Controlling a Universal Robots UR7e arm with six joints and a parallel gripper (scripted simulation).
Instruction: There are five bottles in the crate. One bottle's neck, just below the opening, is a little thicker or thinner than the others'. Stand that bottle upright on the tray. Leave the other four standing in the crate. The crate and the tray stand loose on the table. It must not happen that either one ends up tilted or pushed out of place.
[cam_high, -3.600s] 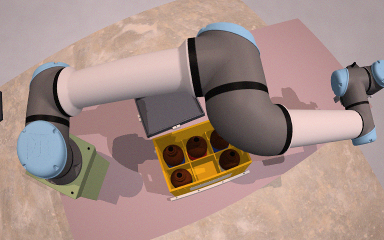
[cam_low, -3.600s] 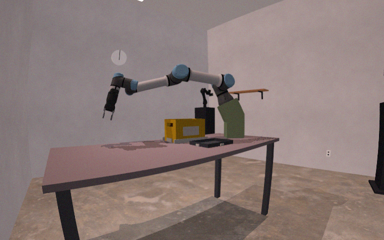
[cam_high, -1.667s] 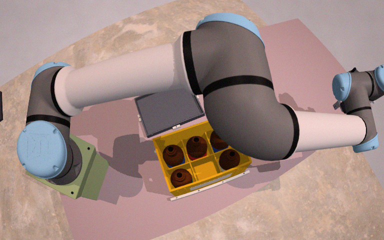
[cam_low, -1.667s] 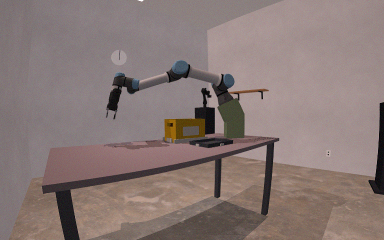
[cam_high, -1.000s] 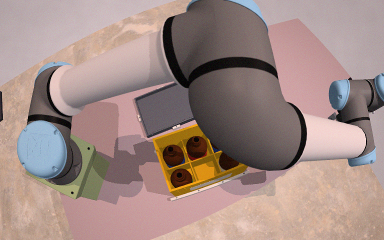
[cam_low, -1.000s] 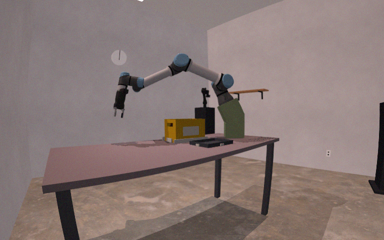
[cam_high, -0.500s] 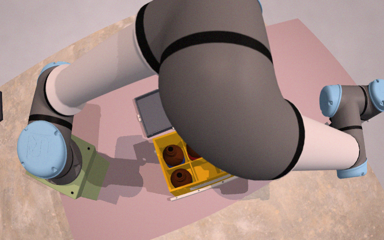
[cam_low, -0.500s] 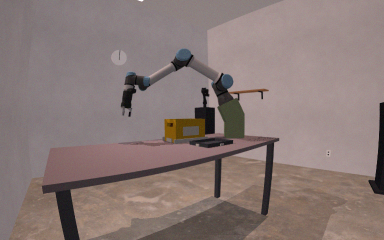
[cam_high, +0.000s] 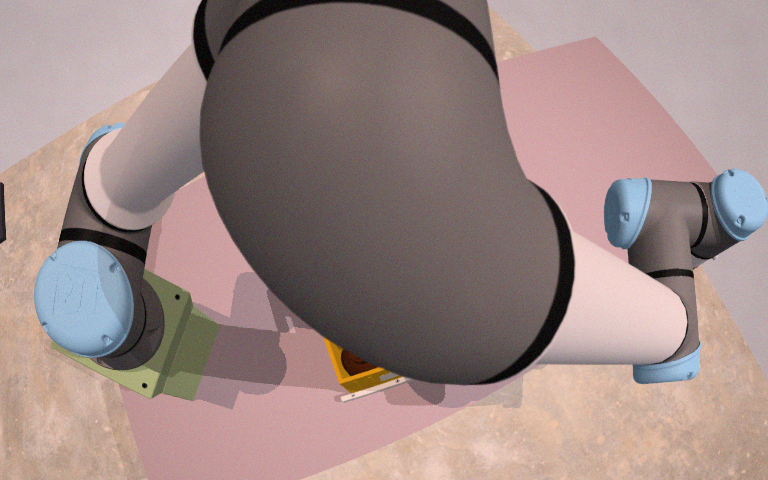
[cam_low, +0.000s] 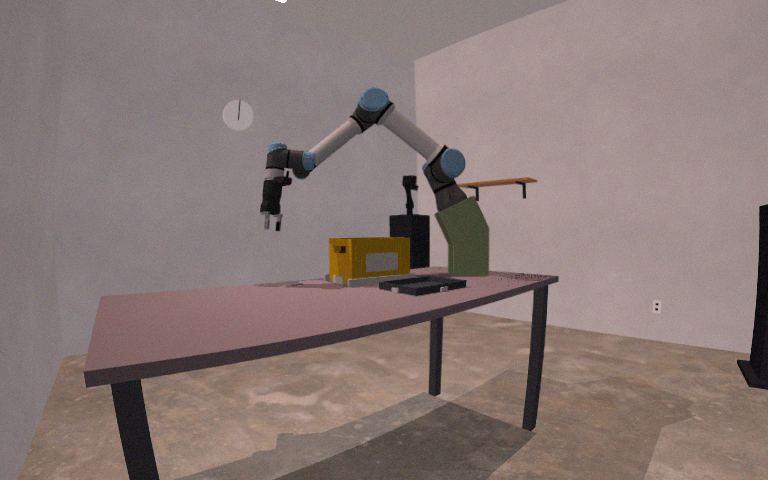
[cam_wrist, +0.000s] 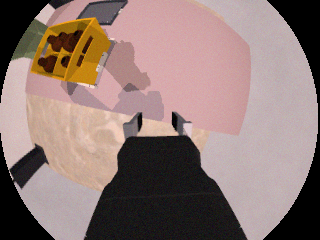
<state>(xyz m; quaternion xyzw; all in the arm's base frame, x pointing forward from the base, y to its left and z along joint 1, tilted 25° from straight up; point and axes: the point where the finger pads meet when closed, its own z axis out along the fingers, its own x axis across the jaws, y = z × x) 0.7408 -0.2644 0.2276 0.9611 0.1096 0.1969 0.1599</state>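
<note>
Top view mostly arm elbow, crate (cam_high: 346, 378) barely visible, perhaps one bottle (cam_high: 355, 362); tool (cam_low: 272, 221) open, empty.

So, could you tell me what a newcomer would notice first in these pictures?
In the top view, the arm's grey elbow fills the frame, hiding most of the yellow crate. From outside, the open gripper hangs high, off to the crate's side, with the dark tray beside the crate.
</note>
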